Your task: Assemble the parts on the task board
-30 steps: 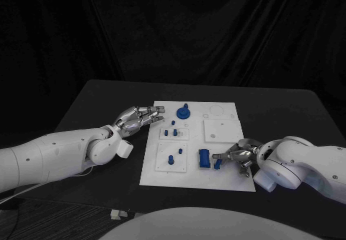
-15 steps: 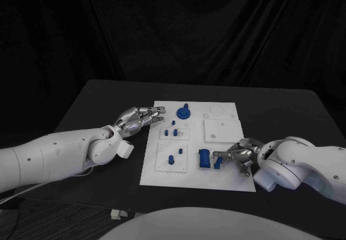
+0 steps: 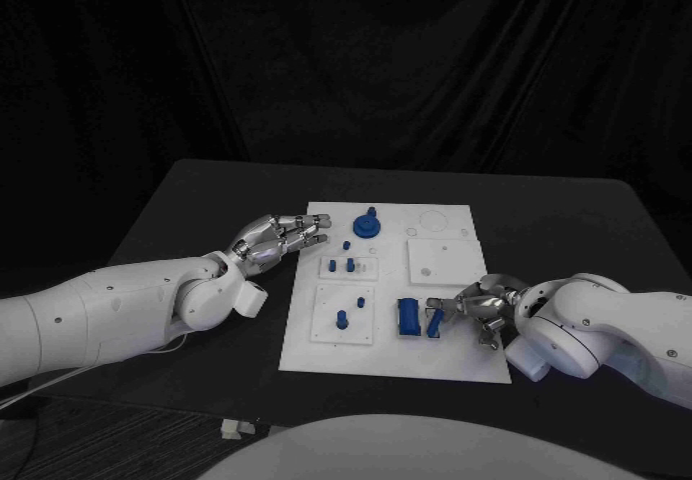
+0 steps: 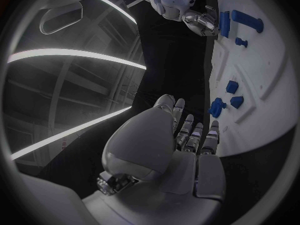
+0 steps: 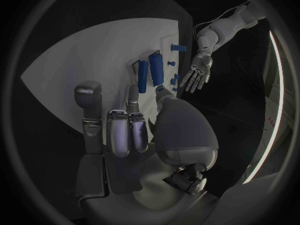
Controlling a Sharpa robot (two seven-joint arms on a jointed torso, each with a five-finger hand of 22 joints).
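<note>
The white task board (image 3: 447, 350) lies mid-table with several blue parts on it. A blue round knobbed part (image 3: 368, 225) stands at its far end, and small blue pegs (image 3: 343, 266) and one more peg (image 3: 342, 319) stand along its left side. My left hand (image 3: 281, 237) hovers at the board's far-left edge, fingers spread and holding nothing (image 4: 187, 140). My right hand (image 3: 480, 312) is at the board's near right, its fingertips at a thin blue piece (image 3: 436, 322) that stands beside a longer blue block (image 3: 410, 317). In the right wrist view, a finger and the thumb flank that piece (image 5: 142, 76); a grip is unclear.
One raised white square plate sits on the board's right half, with ring outlines (image 3: 433, 220) beyond it. The black table (image 3: 202, 200) extends around the board on all sides, and its near edge runs just below the board.
My right hand has crept slightly toward the board's far end, along the thin blue piece. The left hand and the other parts have held still.
</note>
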